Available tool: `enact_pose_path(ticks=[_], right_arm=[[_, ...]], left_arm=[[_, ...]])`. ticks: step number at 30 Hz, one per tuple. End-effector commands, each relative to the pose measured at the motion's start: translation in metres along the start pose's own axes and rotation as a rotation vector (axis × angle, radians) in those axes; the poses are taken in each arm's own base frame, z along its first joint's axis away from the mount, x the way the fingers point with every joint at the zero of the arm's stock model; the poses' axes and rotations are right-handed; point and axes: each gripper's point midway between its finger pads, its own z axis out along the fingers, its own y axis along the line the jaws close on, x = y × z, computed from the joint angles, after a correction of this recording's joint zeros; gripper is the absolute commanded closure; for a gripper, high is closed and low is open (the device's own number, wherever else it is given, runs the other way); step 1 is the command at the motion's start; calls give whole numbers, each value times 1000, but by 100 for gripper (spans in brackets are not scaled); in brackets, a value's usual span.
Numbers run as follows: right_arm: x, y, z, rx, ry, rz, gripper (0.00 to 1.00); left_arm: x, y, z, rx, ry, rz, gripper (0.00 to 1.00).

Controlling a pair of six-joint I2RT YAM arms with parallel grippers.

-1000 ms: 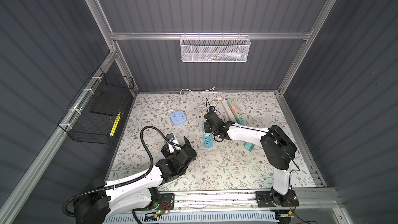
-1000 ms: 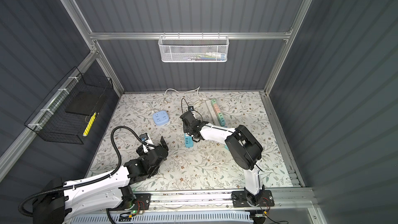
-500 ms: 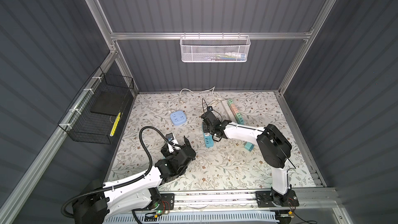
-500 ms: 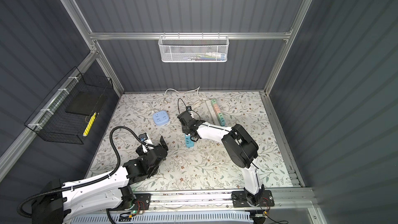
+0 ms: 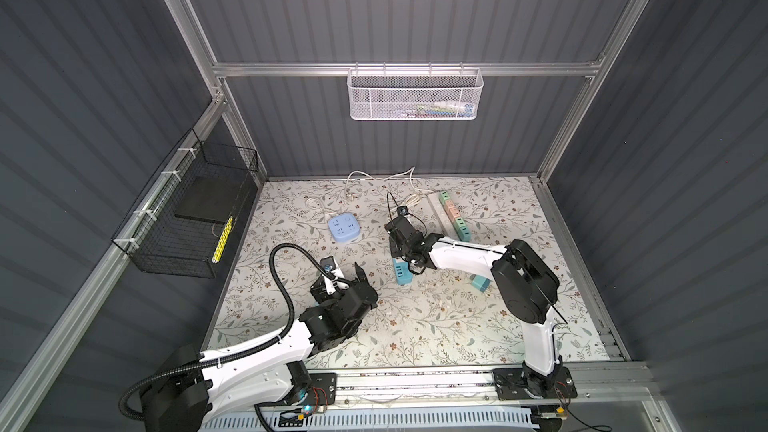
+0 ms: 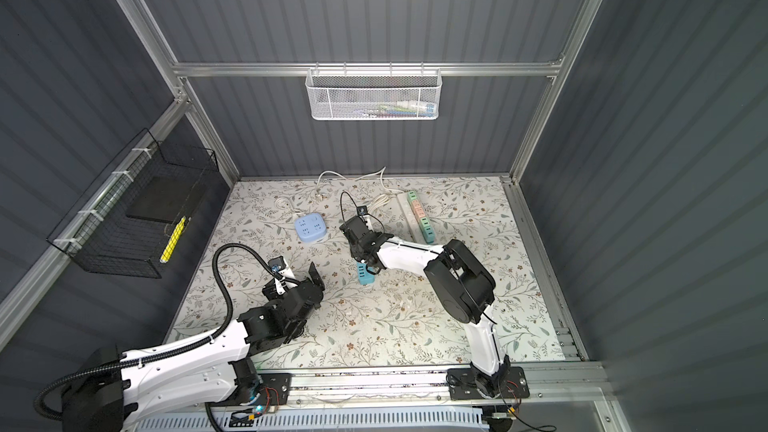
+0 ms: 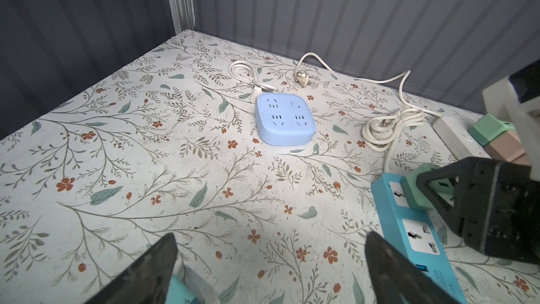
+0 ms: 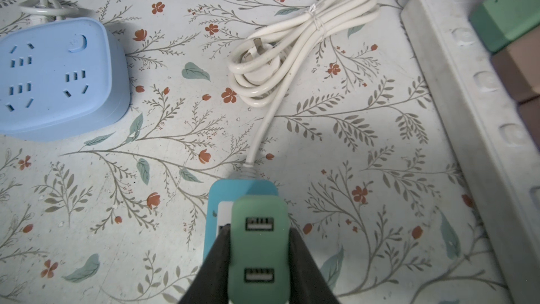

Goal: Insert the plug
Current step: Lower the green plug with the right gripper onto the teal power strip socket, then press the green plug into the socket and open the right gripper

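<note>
So the green plug [image 8: 258, 258] stands on the end socket of the teal power strip [image 5: 403, 275], near the middle of the frame in both top views. The right hand [image 8: 259, 228] is clenched on its sides. Can't tell if the prongs are fully home.

My worry: nothing pins the strip. The left hand [image 7: 271, 273] hangs released beside it, so a skewed push could slide it or leave the plug cocked.

The right wrist view shows the grip but hides the socket. The left wrist view catches the plug's base side-on. The top views bury it under the right arm [image 5: 465, 253].
</note>
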Motion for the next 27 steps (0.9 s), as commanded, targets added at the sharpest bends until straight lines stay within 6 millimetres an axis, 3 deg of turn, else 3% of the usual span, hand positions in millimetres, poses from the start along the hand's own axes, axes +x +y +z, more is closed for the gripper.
enact_pose_path(ticks=[1,9,13,21,27], right_arm=[[66,-14,12,29,206,-87,64],[-9,-3,-27,-47,66,-52,41],[-31,-8,-43,-71,22,-37,39],[-38,-23,-32,-68,37,-28,38],[-23,-30,-15,-56,82,-22,38]], left_arm=[[-2,-1,1,-7,4,16,0],[-9,-3,-1,-7,0,23,0],[-15,-2,-3,-11,-9,27,0],[-19,-7,-3,-5,-10,25,0],[-23,-14,-2,-4,-3,46,0]])
